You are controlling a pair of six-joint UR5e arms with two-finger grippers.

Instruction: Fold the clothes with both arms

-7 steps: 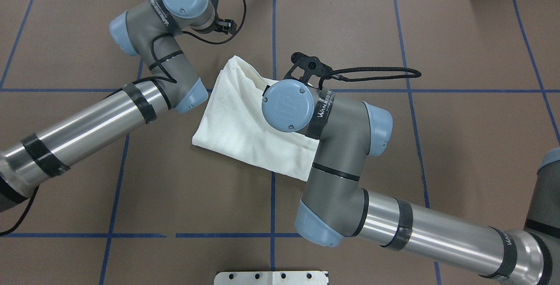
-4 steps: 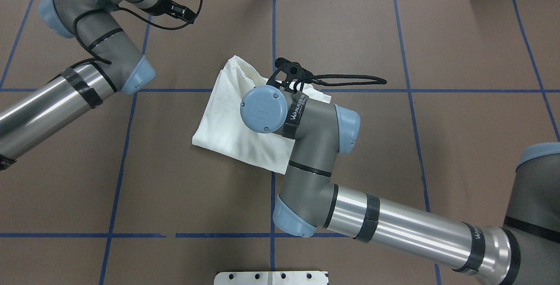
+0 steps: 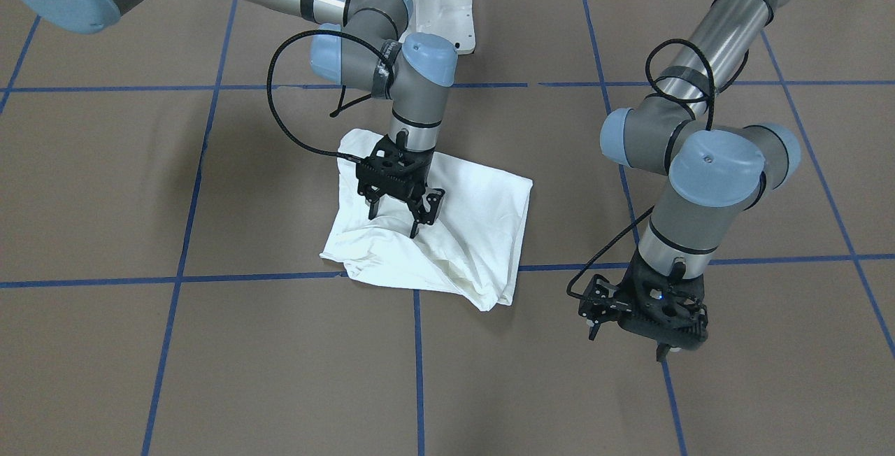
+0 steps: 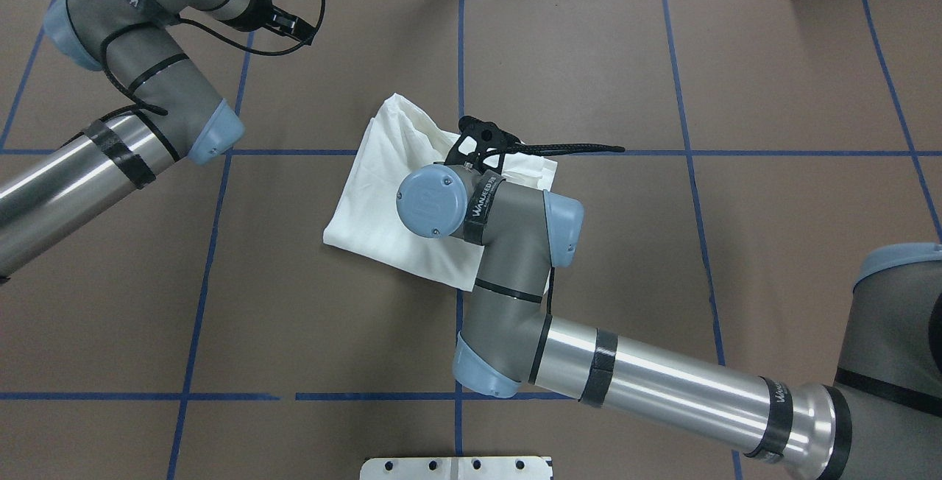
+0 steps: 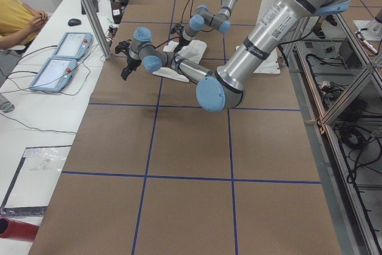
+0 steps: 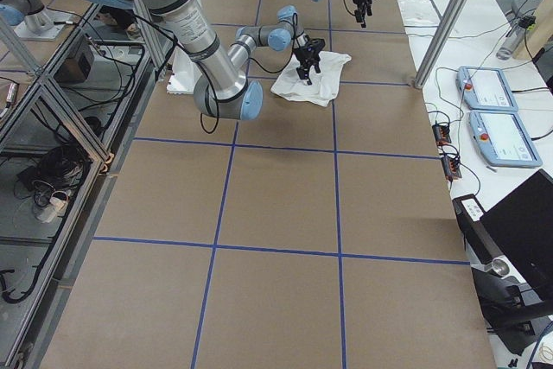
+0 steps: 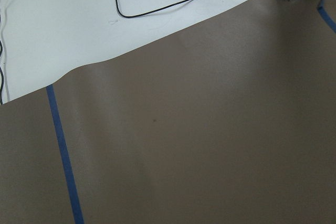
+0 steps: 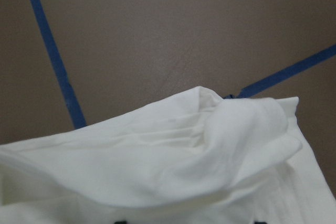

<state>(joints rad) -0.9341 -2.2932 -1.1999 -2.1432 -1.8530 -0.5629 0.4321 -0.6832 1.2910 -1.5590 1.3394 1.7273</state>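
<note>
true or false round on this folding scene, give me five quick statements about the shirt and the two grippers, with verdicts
1. The right gripper is over the white shirt with its fingers spread. True.
2. The left gripper is clamped on a corner of the shirt. False: it hangs over bare table, apart from the shirt, holding nothing.
3. The shirt lies spread out flat with both sleeves out. False: it is folded into a compact bundle, rumpled along one edge.
4. The shirt lies across blue tape lines on the table. True.
5. The left wrist view shows the shirt. False: no shirt shows there, mostly bare table and tape.
</note>
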